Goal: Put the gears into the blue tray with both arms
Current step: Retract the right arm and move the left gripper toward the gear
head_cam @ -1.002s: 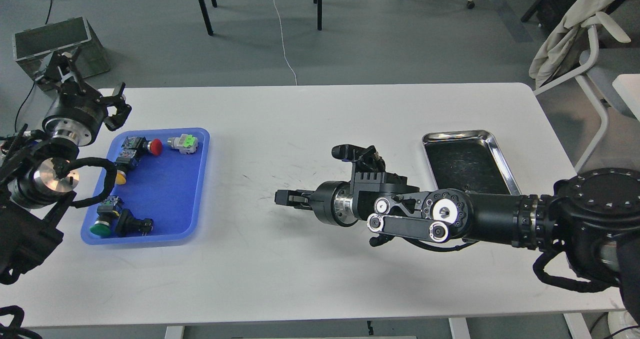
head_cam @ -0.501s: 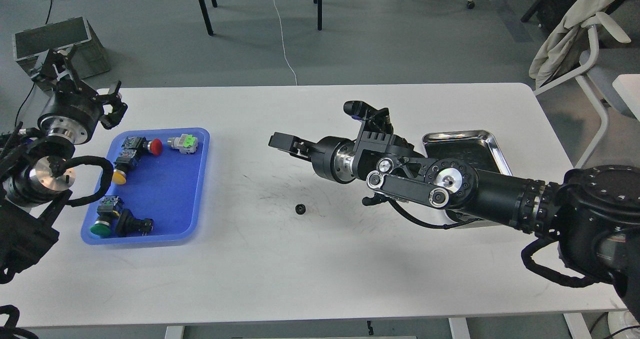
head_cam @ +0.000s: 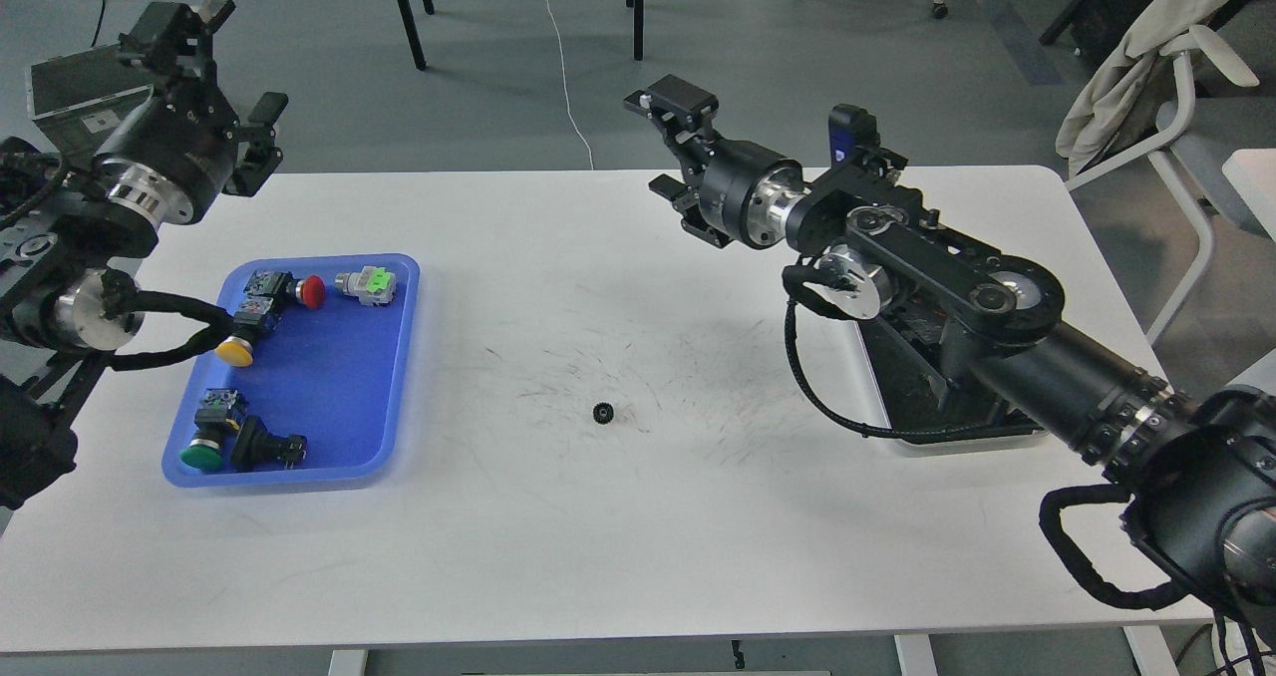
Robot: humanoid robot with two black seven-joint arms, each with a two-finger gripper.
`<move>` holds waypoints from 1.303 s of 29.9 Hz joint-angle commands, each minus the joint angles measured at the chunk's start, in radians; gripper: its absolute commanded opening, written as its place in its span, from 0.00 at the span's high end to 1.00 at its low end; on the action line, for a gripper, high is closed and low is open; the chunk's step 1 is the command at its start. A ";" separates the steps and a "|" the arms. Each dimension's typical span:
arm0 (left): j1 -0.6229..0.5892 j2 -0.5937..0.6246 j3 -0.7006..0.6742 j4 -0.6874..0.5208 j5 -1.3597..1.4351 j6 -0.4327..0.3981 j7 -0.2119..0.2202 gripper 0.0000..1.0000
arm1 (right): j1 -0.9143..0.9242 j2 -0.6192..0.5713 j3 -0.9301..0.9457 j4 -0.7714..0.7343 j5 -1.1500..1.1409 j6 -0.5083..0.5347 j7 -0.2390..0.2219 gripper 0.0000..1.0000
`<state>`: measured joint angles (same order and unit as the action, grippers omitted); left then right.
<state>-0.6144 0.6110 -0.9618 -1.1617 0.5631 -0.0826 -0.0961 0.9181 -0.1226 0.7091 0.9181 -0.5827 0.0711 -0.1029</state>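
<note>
Both grippers hang empty: the right gripper (head_cam: pixel 670 148) is spread wide above the table's far edge, while the left gripper (head_cam: pixel 239 123) is open wide too. One gear (head_cam: pixel 602 414) lies flat, hole up, mid-table (head_cam: pixel 618 556), well apart from the blue tray (head_cam: pixel 399 357), whose long axis runs near to far. Push-button switches (head_cam: pixel 365 284) crowd that tray.

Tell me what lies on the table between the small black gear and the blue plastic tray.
Nothing: in the head view, only bare white table, faintly scuffed, separates the small black gear from the blue plastic tray.
</note>
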 commanded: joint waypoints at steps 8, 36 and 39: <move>0.007 0.043 0.028 -0.400 0.248 -0.002 0.240 0.02 | -0.287 -0.209 0.483 0.013 0.392 0.164 0.000 0.05; -0.015 -0.099 0.641 -0.319 1.354 -0.026 0.369 0.02 | -0.502 -0.252 0.579 -0.013 0.538 0.291 0.042 0.05; -0.013 -0.143 0.656 -0.286 1.383 -0.026 0.369 0.02 | -0.504 -0.250 0.579 -0.015 0.538 0.291 0.042 0.05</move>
<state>-0.6288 0.5080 -0.3212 -1.4806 1.9152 -0.1086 0.2738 0.4166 -0.3744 1.2887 0.9042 -0.0447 0.3620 -0.0612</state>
